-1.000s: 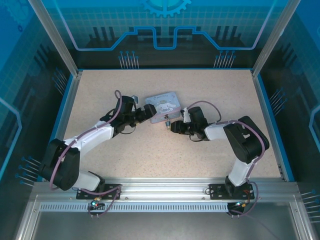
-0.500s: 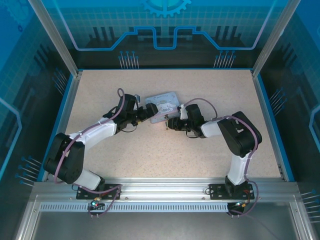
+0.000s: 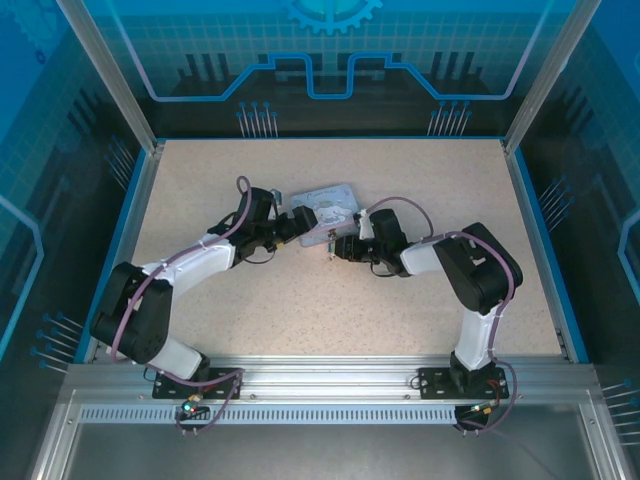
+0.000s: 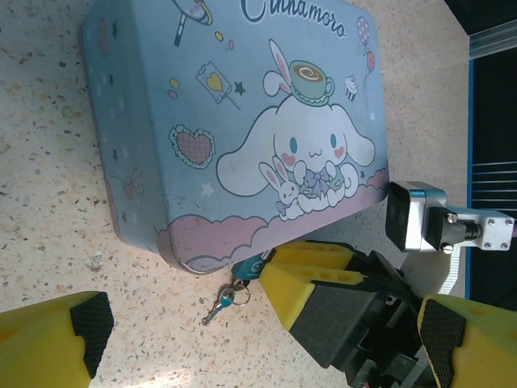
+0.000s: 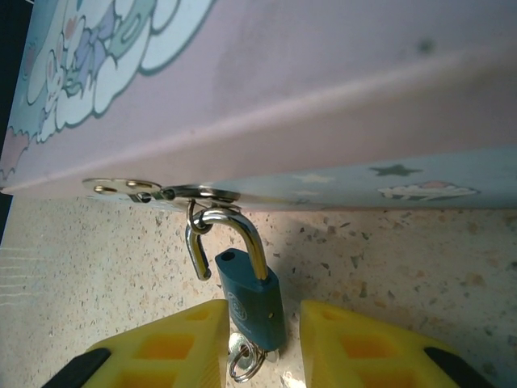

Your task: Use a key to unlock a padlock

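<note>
- My left gripper point(image 3: 288, 227) is by the left end of the pale blue cartoon tin point(image 3: 325, 201). Its jaws are spread as wide as they go, with nothing between the pads.
- The tin lies flat on the speckled table point(image 3: 300, 300), between my two grippers.
- The padlock point(image 5: 252, 305), a small teal one, hangs from the metal hasp point(image 5: 129, 188) on the tin's near edge. Its shackle is sprung: one leg is out of the body and the other is seated.
- The key point(image 4: 216, 310) lies on the table just beside that edge, on a ring point(image 5: 242, 361) at the padlock's bottom end.
- My right gripper point(image 5: 262, 323) has its yellow fingers point(image 5: 182, 343) drawn in close on either side of the padlock's body. A clear gap shows along one side, so I am not pinching it.
</note>
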Available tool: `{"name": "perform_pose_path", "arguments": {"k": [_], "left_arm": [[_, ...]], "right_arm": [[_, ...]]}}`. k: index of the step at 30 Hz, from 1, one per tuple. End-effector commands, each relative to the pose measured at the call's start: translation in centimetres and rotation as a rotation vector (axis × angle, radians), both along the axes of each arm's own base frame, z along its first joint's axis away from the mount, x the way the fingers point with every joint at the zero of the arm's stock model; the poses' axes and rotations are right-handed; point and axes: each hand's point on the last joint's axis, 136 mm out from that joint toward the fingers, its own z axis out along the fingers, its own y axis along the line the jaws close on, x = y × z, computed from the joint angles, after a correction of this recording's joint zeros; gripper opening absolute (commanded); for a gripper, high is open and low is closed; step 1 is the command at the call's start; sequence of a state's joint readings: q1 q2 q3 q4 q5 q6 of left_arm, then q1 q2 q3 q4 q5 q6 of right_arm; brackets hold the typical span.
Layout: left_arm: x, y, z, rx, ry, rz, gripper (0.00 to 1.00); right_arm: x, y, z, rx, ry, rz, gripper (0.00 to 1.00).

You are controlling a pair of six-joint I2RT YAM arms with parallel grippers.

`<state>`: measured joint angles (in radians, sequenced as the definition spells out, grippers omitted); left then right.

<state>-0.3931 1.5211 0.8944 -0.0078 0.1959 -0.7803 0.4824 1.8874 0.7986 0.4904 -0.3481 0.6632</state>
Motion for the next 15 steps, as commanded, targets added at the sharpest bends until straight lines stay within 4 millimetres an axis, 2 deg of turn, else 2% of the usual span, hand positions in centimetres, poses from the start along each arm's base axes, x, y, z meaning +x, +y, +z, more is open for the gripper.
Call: {"name": "perform_pose_path", "arguments": {"k": [1, 3, 6, 10, 15], "left_arm": [[1.1, -0.5, 1.2, -0.039, -0.028, -0.009, 0.99], [1.2, -0.5, 1.1, -0.046, -0.026, -0.012, 0.99], [1.4, -0.5, 1.1, -0.053, -0.024, -0.012, 0.99], [1.5, -0.4, 1.1, -0.056, -0.024, -0.012, 0.99], [1.5, -0.3, 1.0, -0.056, -0.021, -0.011, 0.99]], "right_arm": [[-0.6, 0.6, -0.5, -0.016, 0.008, 0.008, 0.31], [-0.7, 0.9, -0.8, -0.017, 0.010, 0.019, 0.33], [-0.8, 1.3, -0.9, -0.014, -0.007, 0.037, 0.41], [-0.6, 1.3, -1.3, -0.026, -0.023, 0.040, 0.41], [-0.7, 2.2, -0.9, 0.001, -0.043, 0.079, 0.41]]}}
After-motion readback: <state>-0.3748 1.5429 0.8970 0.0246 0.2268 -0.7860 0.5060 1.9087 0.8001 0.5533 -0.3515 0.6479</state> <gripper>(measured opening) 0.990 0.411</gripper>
